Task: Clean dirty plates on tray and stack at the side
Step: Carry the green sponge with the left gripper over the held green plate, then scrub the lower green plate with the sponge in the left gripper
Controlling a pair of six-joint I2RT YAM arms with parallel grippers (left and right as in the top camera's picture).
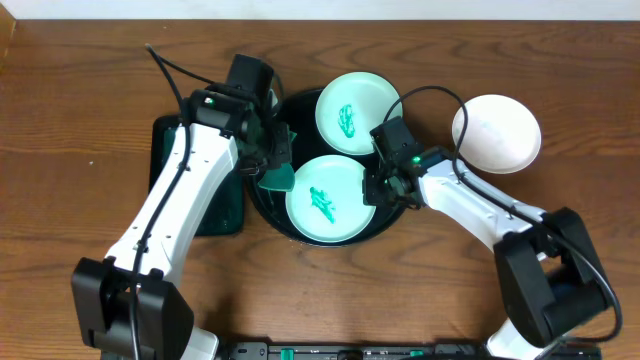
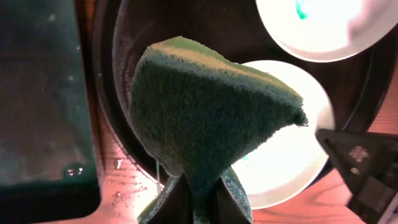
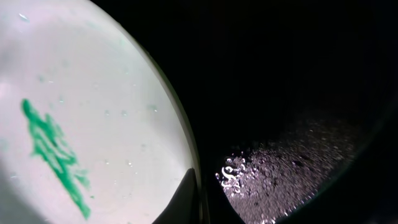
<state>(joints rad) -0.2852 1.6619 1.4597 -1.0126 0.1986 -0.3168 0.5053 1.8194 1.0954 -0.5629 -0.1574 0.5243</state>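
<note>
While the left gripper (image 2: pixel 198 190) is pinching a green sponge (image 2: pixel 205 106) tightly between its fingers, it is holding it over the left part of the black tray (image 1: pixel 300 112), just beside the near turquoise plate (image 1: pixel 325 205). That plate is lying in the tray's front half, showing a teal-green smear in its middle. The right gripper (image 3: pixel 200 198) is sitting at this plate's right edge, its fingers drawn narrow and gripping the rim between them. Farther back, the far turquoise plate (image 1: pixel 357 110) is resting in the tray's rear half, also smeared. The white plate (image 1: pixel 497 133) is lying off the tray on the bare table (image 1: pixel 580 60) to the right. A dark green tray (image 2: pixel 37 93) is sitting left of the black one, under the left arm.
</note>
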